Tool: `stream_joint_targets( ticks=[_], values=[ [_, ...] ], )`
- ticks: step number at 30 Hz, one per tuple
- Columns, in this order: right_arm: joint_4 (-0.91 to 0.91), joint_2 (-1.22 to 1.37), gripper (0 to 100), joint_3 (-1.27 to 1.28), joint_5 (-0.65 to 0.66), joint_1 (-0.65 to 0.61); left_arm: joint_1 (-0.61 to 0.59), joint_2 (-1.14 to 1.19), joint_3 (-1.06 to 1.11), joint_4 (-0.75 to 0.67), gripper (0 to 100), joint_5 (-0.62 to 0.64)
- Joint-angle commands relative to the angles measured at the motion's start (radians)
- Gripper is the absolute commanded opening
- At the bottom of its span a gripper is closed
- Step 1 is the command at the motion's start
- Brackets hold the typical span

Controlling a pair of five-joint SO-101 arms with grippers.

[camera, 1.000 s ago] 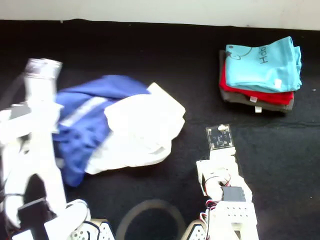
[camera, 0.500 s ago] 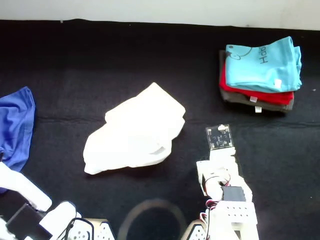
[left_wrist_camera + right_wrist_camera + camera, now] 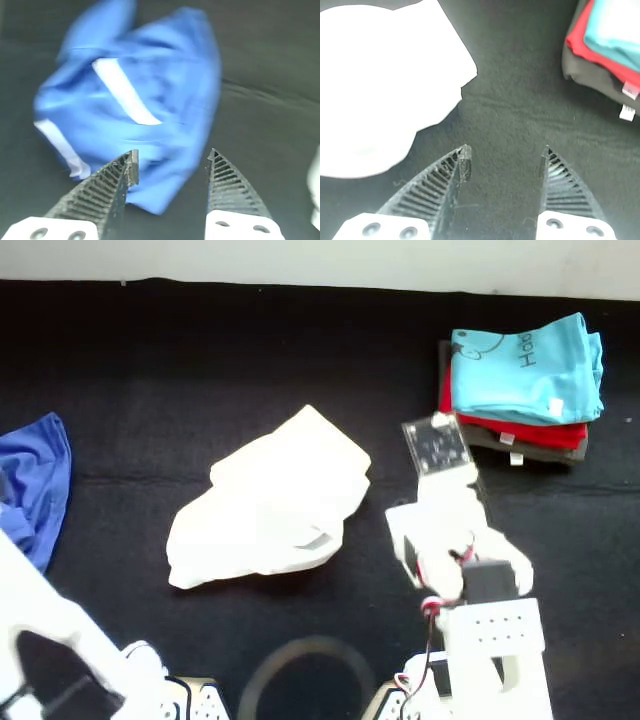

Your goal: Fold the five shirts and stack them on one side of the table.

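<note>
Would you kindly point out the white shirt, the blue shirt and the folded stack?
white shirt (image 3: 270,505), high view, middle of the cloth.
blue shirt (image 3: 175,75), left wrist view, blue cloth beside the white stripe.
folded stack (image 3: 525,365), high view, top turquoise shirt.

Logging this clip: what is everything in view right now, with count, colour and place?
cyan shirt: one, cyan, folded, top of the stack at the far right
red shirt: one, red, folded, under the cyan one
grey shirt: one, dark grey, folded, bottom of the stack
white shirt: one, white, crumpled, mid-table
blue shirt: one, blue with white stripes, crumpled, at the left edge
table: one, black cloth surface
left gripper: one, dark fingers, open, above the blue shirt
right gripper: one, dark fingers, open, above bare cloth between the white shirt and the stack
</note>
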Motion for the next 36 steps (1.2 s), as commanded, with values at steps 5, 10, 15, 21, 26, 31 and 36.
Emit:
stream_joint_targets(
  ticks=[5, 10, 15, 21, 26, 31, 36],
  values=[
    [0.005, 0.125, 22.1, -0.163, -0.008, -0.067, 0.539, -0.024, 0.082, 0.107, 22, 0.167],
    [0.094, 0.091, 22.1, -0.170, -0.003, -0.067, 0.723, 0.104, 0.249, -0.097, 22, 0.275],
    [0.191, 0.002, 22.1, -0.162, -0.002, -0.067, 0.805, 0.242, 0.269, -0.193, 22, 0.361],
    [0.193, -0.068, 22.1, -0.110, -0.002, -0.065, 0.854, 0.343, 0.269, -0.287, 22, 0.374],
    [0.196, -0.076, 22.1, -0.070, -0.002, -0.065, 0.848, 0.463, 0.268, -0.384, 20, 0.374],
    [0.176, -0.071, 22.1, -0.005, -0.002, -0.065, 0.831, 0.472, 0.159, -0.333, 3, 0.379],
    [0.042, -0.070, 22.1, 0.137, -0.002, -0.065, 0.753, 0.344, -0.122, -0.146, 1, 0.376]
  ],
)
